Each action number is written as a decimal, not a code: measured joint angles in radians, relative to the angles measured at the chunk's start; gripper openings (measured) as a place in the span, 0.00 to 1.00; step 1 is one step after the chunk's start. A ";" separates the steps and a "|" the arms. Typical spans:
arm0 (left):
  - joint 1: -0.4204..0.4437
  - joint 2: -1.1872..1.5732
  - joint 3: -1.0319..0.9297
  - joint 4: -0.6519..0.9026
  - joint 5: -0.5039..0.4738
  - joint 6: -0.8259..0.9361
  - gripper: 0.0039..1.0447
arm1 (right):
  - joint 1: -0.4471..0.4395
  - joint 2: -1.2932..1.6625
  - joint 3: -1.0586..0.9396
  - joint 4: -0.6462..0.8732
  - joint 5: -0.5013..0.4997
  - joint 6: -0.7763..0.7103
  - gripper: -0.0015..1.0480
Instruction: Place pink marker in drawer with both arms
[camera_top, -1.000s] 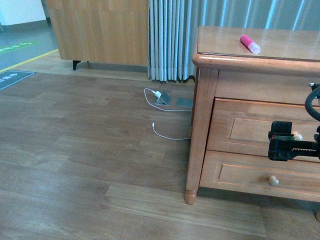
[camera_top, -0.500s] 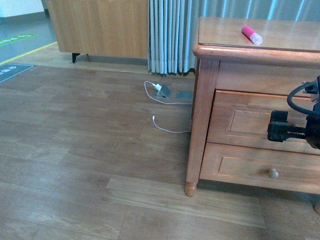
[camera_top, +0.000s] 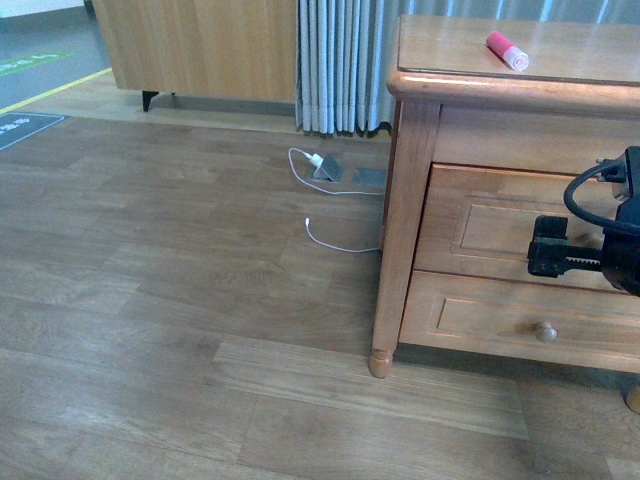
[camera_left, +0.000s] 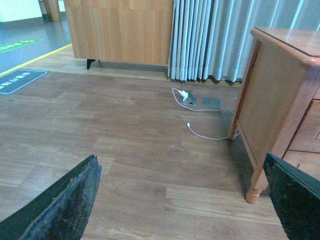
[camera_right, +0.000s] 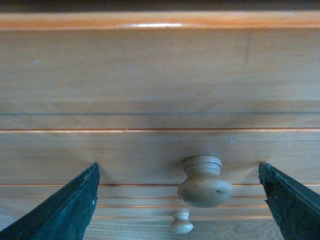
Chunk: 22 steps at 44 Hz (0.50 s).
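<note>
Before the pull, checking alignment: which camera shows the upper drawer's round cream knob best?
The right wrist view: the round cream knob sits close and whole between the open right gripper's fingers. In the front view that gripper covers it; only the lower drawer's knob shows. The left wrist view shows just the wooden cabinet's side.

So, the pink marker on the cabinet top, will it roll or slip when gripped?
The pink marker is a cylinder lying on its side on the glossy cabinet top, so a nudge would probably roll it. It looks short and rigid, likely light.
</note>
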 joint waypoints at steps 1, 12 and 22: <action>0.000 0.000 0.000 0.000 0.000 0.000 0.94 | 0.000 0.000 0.000 0.002 -0.003 0.000 0.87; 0.000 0.000 0.000 0.000 0.000 0.000 0.94 | -0.002 -0.002 -0.005 0.008 0.000 0.000 0.48; 0.000 0.000 0.000 0.000 0.000 0.000 0.94 | -0.010 -0.002 -0.005 0.006 0.013 0.003 0.22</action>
